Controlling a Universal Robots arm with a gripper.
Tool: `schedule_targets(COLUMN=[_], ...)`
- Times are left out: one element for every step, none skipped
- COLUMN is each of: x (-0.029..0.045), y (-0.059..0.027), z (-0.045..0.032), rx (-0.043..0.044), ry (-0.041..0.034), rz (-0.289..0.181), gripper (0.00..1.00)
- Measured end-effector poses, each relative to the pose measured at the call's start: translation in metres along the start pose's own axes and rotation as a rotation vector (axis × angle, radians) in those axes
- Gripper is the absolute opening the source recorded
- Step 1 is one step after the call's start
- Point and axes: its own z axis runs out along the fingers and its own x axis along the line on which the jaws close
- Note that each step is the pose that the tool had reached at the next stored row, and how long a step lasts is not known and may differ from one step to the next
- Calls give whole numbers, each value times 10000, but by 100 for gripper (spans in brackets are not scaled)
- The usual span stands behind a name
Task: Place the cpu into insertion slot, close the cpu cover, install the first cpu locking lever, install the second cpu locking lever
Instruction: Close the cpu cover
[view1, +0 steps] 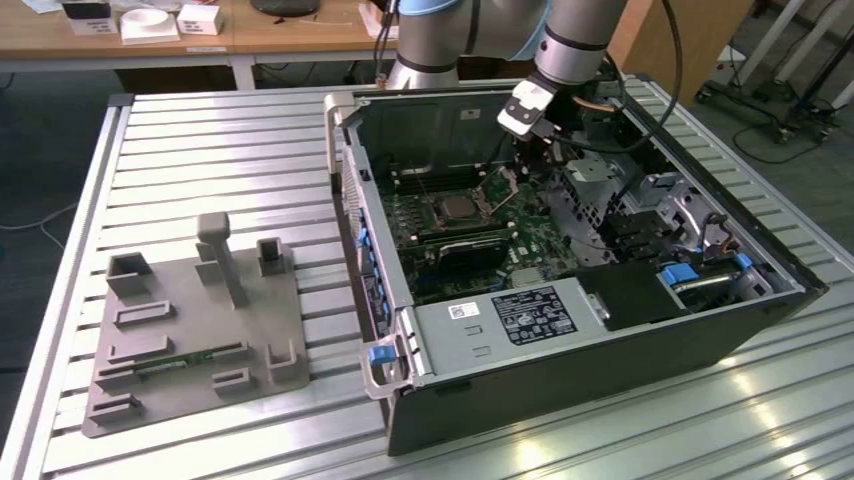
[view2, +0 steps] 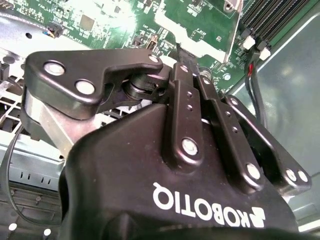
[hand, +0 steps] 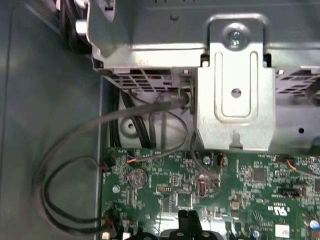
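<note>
Claw: my claw (view1: 531, 160) hung inside the open computer case (view1: 561, 400), low over the green board (hand: 240, 180).
Claw state: shut or nearly so. In the first wrist view my two fingertips (hand: 183, 220) sat side by side with barely a line between them (whether something thin was nipped there, I could not tell).
Cpu: the cpu (view1: 455, 208) lay flat in the insertion slot (view1: 427, 211), a grey square inside the silvery rim, just toward the exterior view's left of my claw.
Cpu cover: the cpu cover (view1: 503, 186) looked tilted up at the slot's edge nearest my fingers; how far, I could not tell.
Case: it lay on its side, open side up, on the slatted metal table (view1: 200, 130).
Fixture: a grey fixture (view1: 200, 330) sat on the table beside the case, on the exterior view's left.
Cables: dark cables (hand: 65, 200) looped over the case floor next to the board.
Bracket: a metal bracket (hand: 235, 100) stood at the board's far edge from my fingertips.
</note>
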Motion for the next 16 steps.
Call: schedule_targets(x=[0, 0, 0, 0, 1, 0, 0, 0, 0, 1, 1, 1, 1, 1, 1, 2], y=[-7, -12, -17, -21, -26, -32, -40, -49, -58, -69, -79, -89, -99, -110, -120, -132], z=[-2, -4, -6, -7, -8, -10, -11, -12, -11, -12, -11, -12, -12, -12, -12, -12], rx=[0, 0, 0, 0, 0, 0, 0, 1, 0, 0, 0, 1, 0, 0, 0, 0], ry=[2, 2, 3, 3, 3, 2, 1, 0, 0, 1, 1, 1, 1, 1, 2, 2], rz=[0, 0, 0, 0, 0, 0, 0, 0, -1, 0, -1, 0, 0, 0, 0, 0], gripper=[10, 10, 10, 10, 10, 10, 10, 10, 10, 10, 10, 10, 10, 10, 10, 10])
